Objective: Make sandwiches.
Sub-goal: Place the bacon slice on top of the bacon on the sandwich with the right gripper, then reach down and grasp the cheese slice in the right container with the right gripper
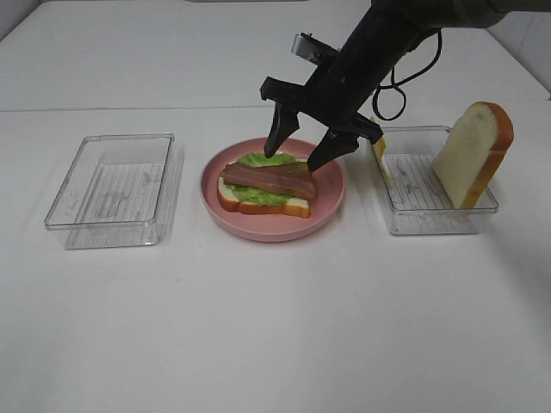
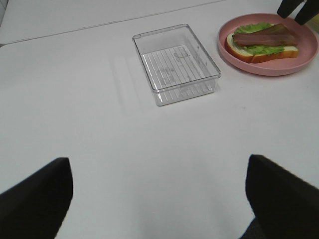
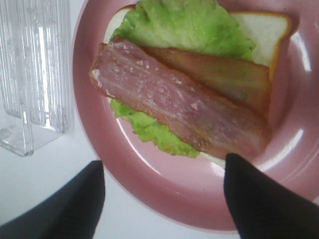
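Observation:
An open-faced sandwich (image 1: 265, 187) lies on the round pink plate (image 1: 272, 231). It is a white bread slice (image 3: 264, 25), a green lettuce leaf (image 3: 184, 25) and a pink-brown bacon strip (image 3: 174, 104) lying over a browner slice (image 3: 229, 79). My right gripper (image 1: 294, 157) is open and empty, just above the plate's far side, fingers (image 3: 269, 204) clear of the food. A second bread slice (image 1: 473, 155) stands in the right tray (image 1: 430, 219), with yellow cheese (image 1: 379, 153) at that tray's left end. My left gripper (image 2: 159, 199) is open and empty over bare table.
An empty clear tray (image 1: 112, 189) sits left of the plate and also shows in the left wrist view (image 2: 174, 64). That view also shows the plate (image 2: 269, 69) and the right gripper's fingertips (image 2: 294, 10). A clear tray edge (image 3: 30, 74) borders the plate in the right wrist view.

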Controlling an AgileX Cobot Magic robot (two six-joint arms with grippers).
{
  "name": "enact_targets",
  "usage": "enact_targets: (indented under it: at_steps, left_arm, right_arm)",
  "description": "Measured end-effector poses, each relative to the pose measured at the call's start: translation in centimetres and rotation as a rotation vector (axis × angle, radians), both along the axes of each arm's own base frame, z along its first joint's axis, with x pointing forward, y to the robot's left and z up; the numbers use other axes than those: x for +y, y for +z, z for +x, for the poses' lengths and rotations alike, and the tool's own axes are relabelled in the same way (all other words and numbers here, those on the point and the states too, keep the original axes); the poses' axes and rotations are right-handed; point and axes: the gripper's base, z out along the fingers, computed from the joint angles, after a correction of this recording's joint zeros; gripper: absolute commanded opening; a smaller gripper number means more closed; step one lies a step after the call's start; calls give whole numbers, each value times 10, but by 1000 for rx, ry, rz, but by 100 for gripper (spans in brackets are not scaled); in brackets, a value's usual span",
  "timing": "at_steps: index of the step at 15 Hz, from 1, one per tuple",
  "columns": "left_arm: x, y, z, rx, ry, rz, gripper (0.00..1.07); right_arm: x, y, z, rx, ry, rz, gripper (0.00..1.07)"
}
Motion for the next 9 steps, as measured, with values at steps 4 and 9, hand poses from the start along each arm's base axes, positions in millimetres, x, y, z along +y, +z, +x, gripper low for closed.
enact_targets:
  at_steps: [4, 9]
  left_arm:
    - [0, 0, 0, 0, 0, 0, 89]
    - [0, 0, 0, 0, 0, 0, 89]
  right_arm:
    - [-15, 56, -10, -145, 66, -101, 72]
    - [-34, 97, -8, -232, 109, -313, 72]
